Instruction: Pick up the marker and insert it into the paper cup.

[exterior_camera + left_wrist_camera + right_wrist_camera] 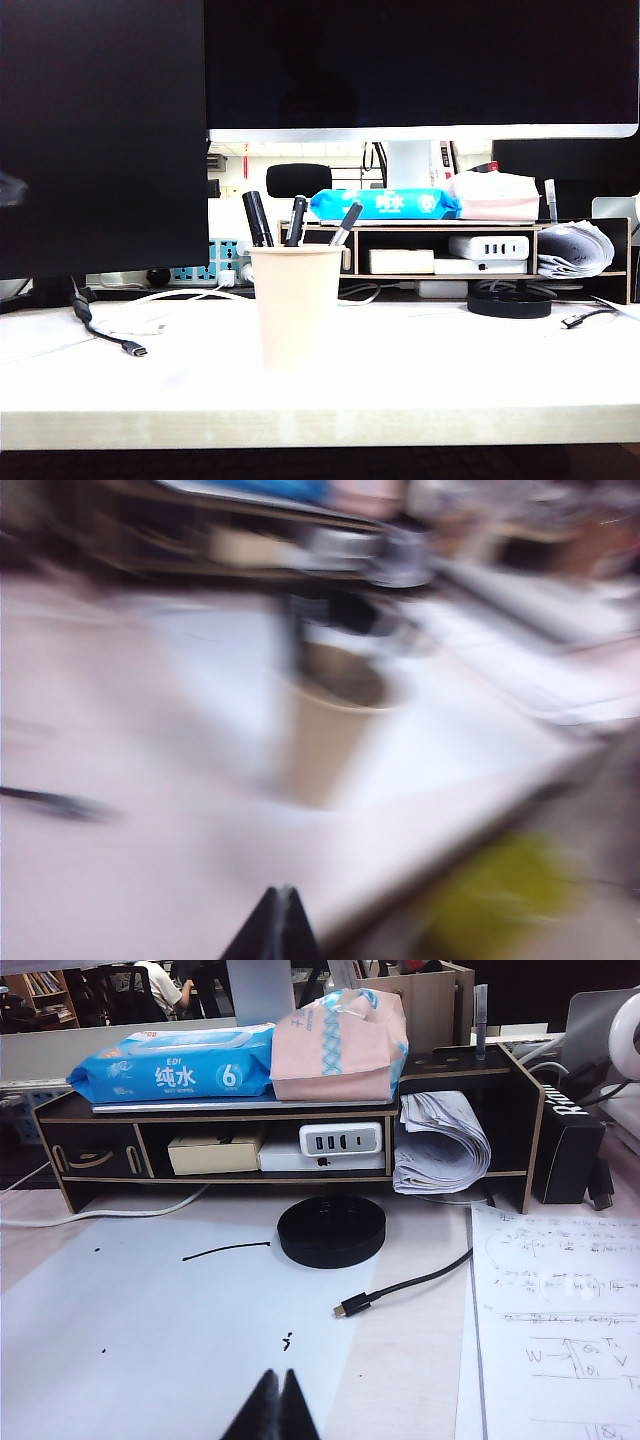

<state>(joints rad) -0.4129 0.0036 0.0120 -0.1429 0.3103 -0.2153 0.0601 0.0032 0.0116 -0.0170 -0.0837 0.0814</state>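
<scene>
The cream paper cup (297, 305) stands upright at the middle of the white table. A thick black marker (257, 218) sticks out of the cup on its left side, beside two slimmer dark pens (296, 220) with grey ends. Only a blurred bit of a gripper shows at the left edge of the exterior view. In the blurred left wrist view my left gripper (283, 892) is shut and empty, well short of the paper cup (335, 735). My right gripper (279, 1376) is shut with nothing in it, over bare table, and no cup shows in its view.
A dark shelf (460, 250) behind the cup carries a blue wipes pack (385, 203) and a pink pack (340, 1045). A black round disc (331, 1231), a USB cable (400, 1288) and written sheets (560, 1320) lie at the right. Another cable (105, 335) lies at the left.
</scene>
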